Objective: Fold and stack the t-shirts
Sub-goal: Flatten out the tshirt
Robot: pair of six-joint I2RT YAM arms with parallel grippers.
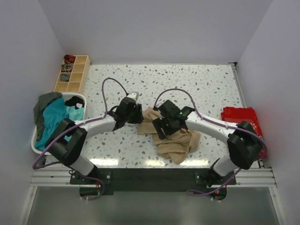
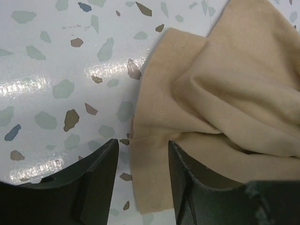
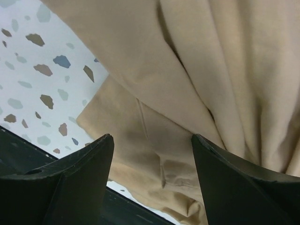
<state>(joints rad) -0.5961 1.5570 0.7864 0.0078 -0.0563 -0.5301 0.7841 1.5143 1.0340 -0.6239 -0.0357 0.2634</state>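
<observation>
A sandy-beige t-shirt (image 1: 180, 143) lies crumpled on the speckled table, near its front middle. My left gripper (image 1: 139, 115) hovers at the shirt's left corner. In the left wrist view that gripper (image 2: 143, 154) is open, and a flat hemmed edge of the beige t-shirt (image 2: 225, 84) lies loose between its black fingers (image 2: 93, 173). My right gripper (image 1: 161, 129) hangs over the shirt's upper middle. In the right wrist view it (image 3: 152, 140) stands wide open above folds of the beige t-shirt (image 3: 187, 70), holding nothing. A teal t-shirt (image 1: 54, 117) and a dark grey-green t-shirt (image 1: 44, 105) lie heaped in the basket.
A white plastic basket (image 1: 77, 96) sits at the table's left edge. A wooden compartment tray (image 1: 72, 74) stands at the back left. A red packet (image 1: 241, 117) lies at the right edge. The table's dark front rail (image 3: 28, 159) runs close below the shirt.
</observation>
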